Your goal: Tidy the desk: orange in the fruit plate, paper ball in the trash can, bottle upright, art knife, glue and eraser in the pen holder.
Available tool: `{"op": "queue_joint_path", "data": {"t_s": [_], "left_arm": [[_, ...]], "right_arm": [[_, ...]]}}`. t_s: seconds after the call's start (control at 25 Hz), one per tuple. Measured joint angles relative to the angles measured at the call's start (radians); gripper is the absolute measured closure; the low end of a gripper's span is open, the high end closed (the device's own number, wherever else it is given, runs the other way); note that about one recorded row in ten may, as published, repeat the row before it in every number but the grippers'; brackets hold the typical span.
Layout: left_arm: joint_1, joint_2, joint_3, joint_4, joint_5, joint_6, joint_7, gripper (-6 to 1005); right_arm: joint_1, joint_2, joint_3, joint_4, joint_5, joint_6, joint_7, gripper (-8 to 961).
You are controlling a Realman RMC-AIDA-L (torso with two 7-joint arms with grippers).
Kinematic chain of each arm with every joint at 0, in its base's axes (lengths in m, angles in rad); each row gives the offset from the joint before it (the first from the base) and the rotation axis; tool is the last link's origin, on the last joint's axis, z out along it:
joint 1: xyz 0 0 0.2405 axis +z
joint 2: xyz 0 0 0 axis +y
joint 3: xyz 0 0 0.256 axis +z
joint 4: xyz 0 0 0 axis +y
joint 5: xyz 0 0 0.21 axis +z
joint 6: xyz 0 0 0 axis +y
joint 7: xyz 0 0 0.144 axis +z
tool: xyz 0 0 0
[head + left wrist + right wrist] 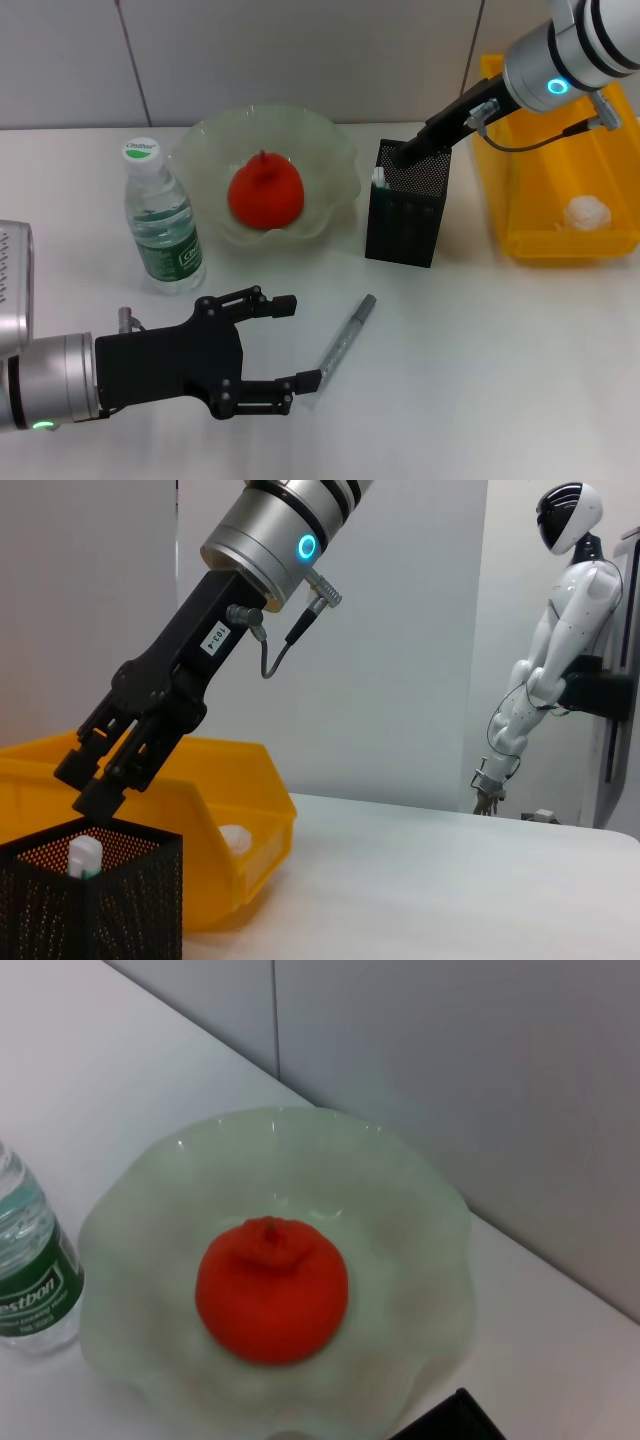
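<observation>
Pen-holder step in hand: right end effector (408,152) poised w/ fingers narrow over the pen holder (404,215). Art knife (346,336) lies on near tabletop (500,380), left end effector (290,342) spread wide beside its near end; next: pinch & lift.

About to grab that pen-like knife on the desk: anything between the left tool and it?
Nothing visible: the open left tool sits right beside the slim grey art knife, lower fingertip at its near end.
</observation>
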Motion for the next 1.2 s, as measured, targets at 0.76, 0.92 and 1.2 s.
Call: {"op": "queue_joint_path", "data": {"t_s": [0.76, 0.92, 1.2], "left_arm": [[-0.002, 0.0, -0.005, 0.001, -0.005, -0.002, -0.011, 130], [0.001, -0.001, -0.005, -0.004, -0.023, -0.004, -0.012, 130], [0.004, -0.003, -0.005, -0.005, -0.036, -0.003, -0.063, 130]], "right_arm": [[-0.384, 0.005, 0.014, -0.124, 0.886, 0.087, -0.639, 242], [-0.481, -0.007, 0.058, 0.008, 1.184, -0.073, -0.915, 242], [-0.522, -0.091, 0.23, 0.361, 1.186, -0.523, -1.128, 243]]}}
